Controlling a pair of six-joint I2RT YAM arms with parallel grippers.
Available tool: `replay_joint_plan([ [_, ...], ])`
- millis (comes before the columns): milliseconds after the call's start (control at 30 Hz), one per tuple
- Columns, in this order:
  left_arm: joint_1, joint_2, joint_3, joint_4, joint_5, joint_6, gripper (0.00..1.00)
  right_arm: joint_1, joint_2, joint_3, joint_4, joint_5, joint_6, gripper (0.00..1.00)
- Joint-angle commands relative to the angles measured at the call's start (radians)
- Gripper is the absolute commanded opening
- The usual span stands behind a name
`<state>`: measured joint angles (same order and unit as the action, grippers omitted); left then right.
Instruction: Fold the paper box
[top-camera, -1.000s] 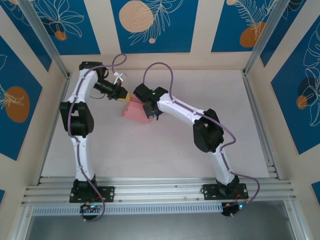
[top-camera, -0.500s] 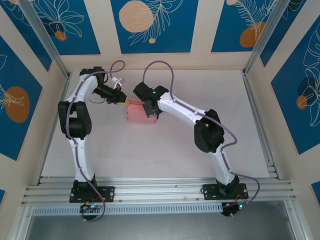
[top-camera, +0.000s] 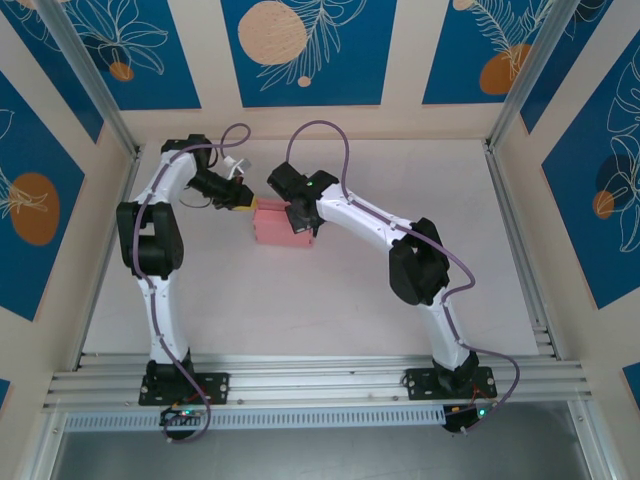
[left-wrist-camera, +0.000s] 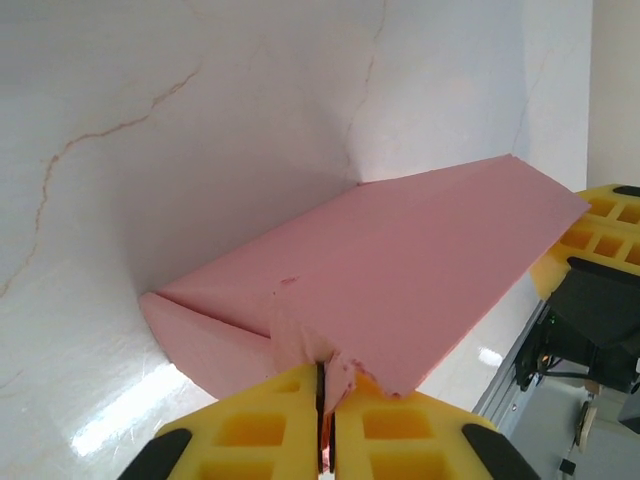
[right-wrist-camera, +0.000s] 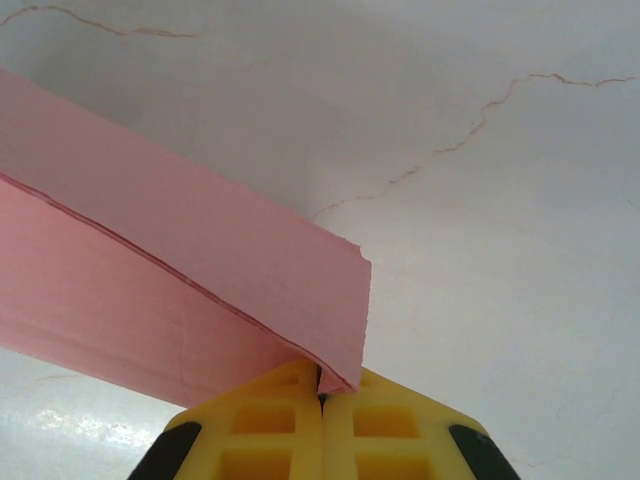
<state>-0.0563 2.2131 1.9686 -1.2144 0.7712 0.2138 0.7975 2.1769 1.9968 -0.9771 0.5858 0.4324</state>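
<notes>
I have the paper box (top-camera: 279, 227) pinned between both arms on the far half of the counter (top-camera: 340, 310), closer to the left side. It is a folded pink box shape with tall walls, held upright between the grippers. The left end effector (left-wrist-camera: 320, 375) is narrow. Its yellow fingers are almost together on a crumpled bit of the card's near edge, and from there the box runs straight ahead and off to the right. The right end effector (right-wrist-camera: 320, 388) is fully closed on the opposite corner, where two layers of card meet at a folded edge. From that corner the box stretches away to its left. I read the long axis as running roughly from one end effector to the other, so each arm holds an end and neither is clearly nearer the middle. The next fold depends on that line, I think: one end has to stay put while the other swings. The crumpled edge on the left looks like the weaker hold. The counter is pale and glossy with faint veining, so thin card could slide on it. Metal rails and blue patterned panels close in the sides and back.
</notes>
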Motion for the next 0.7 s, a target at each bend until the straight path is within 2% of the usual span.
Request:
replay_joint_plan([
  [0,-0.02,-0.003,0.019,-0.069,-0.053,0.004,0.16,0.014,0.031,0.002,0.023,-0.102,-0.009,0.05],
  [100,-0.019,-0.003,0.023,-0.083,-0.031,0.021,0.22,0.013,0.031,0.001,0.019,-0.095,-0.01,0.05],
  [233,-0.025,-0.006,0.009,-0.08,-0.034,0.033,0.23,0.014,0.031,0.001,0.022,-0.096,-0.009,0.05],
  [300,-0.028,-0.007,0.004,-0.08,-0.044,0.038,0.27,0.014,0.031,0.002,0.024,-0.099,-0.009,0.05],
  [467,-0.043,-0.022,-0.002,-0.07,-0.146,0.04,0.41,0.015,0.032,0.003,0.025,-0.1,-0.012,0.05],
  [667,-0.049,-0.057,-0.039,-0.008,-0.181,0.045,0.41,0.016,0.032,0.003,0.025,-0.101,-0.01,0.05],
])
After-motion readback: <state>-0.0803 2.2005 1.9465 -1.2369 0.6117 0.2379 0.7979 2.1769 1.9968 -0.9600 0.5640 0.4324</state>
